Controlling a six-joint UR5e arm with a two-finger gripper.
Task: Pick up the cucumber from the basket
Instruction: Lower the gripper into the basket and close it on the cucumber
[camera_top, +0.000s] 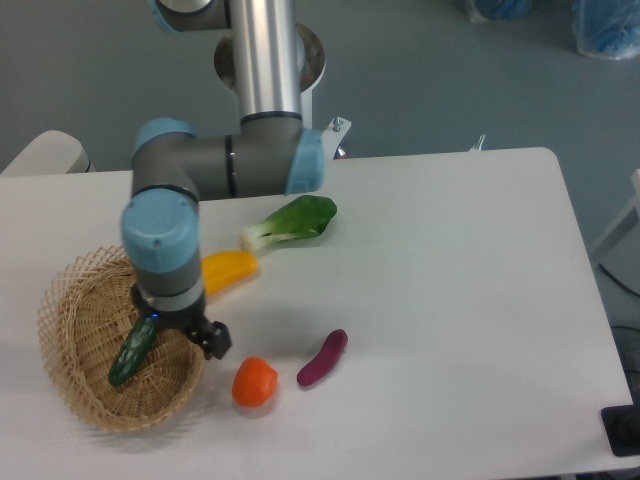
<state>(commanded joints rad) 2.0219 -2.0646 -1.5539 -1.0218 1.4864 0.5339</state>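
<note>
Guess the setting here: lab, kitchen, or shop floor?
Most likely a robotics lab. The arm's pedestal is bolted at the edge of a plain white table, the floor is bare grey, and the cucumber, basket and bok choy look like props.

Dark green cucumber (131, 352) in tan wicker basket (75, 390) (open-weave rim), beside yellow pepper (230, 271).
</note>
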